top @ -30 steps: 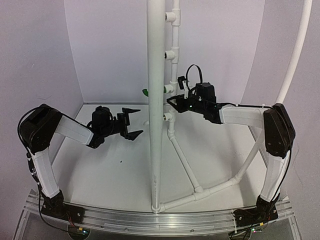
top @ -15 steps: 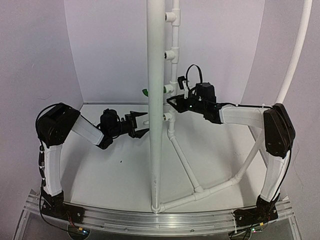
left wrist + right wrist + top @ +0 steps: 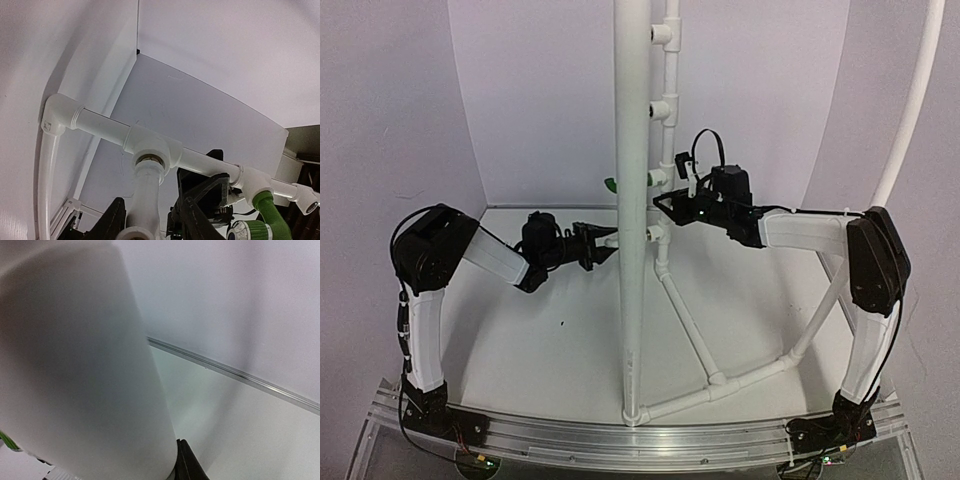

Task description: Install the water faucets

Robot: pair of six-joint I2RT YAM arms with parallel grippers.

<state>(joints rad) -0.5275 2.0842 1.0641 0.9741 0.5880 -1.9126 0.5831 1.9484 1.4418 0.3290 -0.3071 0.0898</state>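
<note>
A white faucet (image 3: 146,192) is screwed into a tee (image 3: 150,147) on the thin upright pipe. It also shows in the top view as the white faucet (image 3: 612,241). My left gripper (image 3: 153,198) straddles its body with the jaws part open; one finger lies close against it and the other stands off with a gap. The left gripper (image 3: 601,246) reaches in from the left. A green faucet (image 3: 267,212) sits in the tee one step higher, its green tip (image 3: 611,184) poking out. My right gripper (image 3: 662,204) is shut and empty beside the pipe, its tips (image 3: 184,452) pressed together.
A thick white upright pipe (image 3: 631,200) stands in front of the thin pipe with tees (image 3: 668,90) and fills the right wrist view as a blurred pipe (image 3: 75,365). Slanted pipes (image 3: 692,330) run along the floor. An aluminium rail (image 3: 620,435) lines the near edge.
My left arm has swung right to the pipe, and its jaws have narrowed from wide open to straddle the white faucet. The right arm has not moved.
</note>
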